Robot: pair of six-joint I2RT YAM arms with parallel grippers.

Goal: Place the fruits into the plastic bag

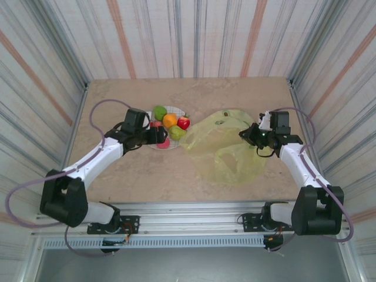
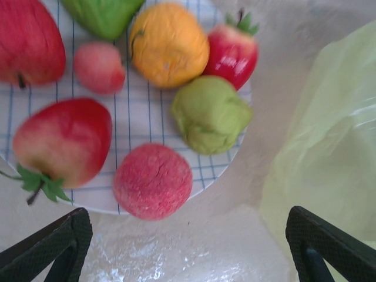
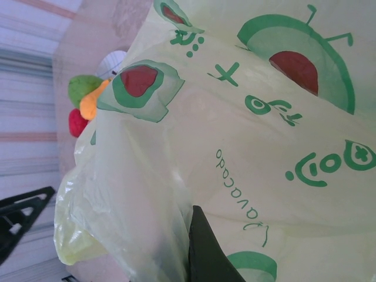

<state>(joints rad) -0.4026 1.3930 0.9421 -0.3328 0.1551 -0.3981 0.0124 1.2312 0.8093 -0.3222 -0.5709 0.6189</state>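
Note:
The fruits lie together on a white checked plate (image 2: 141, 117): an orange (image 2: 168, 44), a green apple (image 2: 210, 114), a pink peach (image 2: 153, 181), two strawberries (image 2: 64, 144) (image 2: 232, 54), a red apple (image 2: 26, 41) and a green pear (image 2: 103, 14). My left gripper (image 2: 188, 252) hangs open just short of the plate's near rim, closest to the peach, holding nothing. The yellow-green plastic bag (image 1: 226, 147) lies right of the plate. My right gripper (image 1: 251, 134) is shut on the bag's right edge and lifts it; the thin film (image 3: 235, 117) drapes over one dark finger (image 3: 205, 247).
Striped curtain walls (image 1: 41, 70) enclose the beige table (image 1: 147, 176) on three sides. An aluminium rail (image 1: 188, 220) with both arm bases runs along the near edge. Bare tabletop lies in front of the plate (image 1: 167, 126) and the bag.

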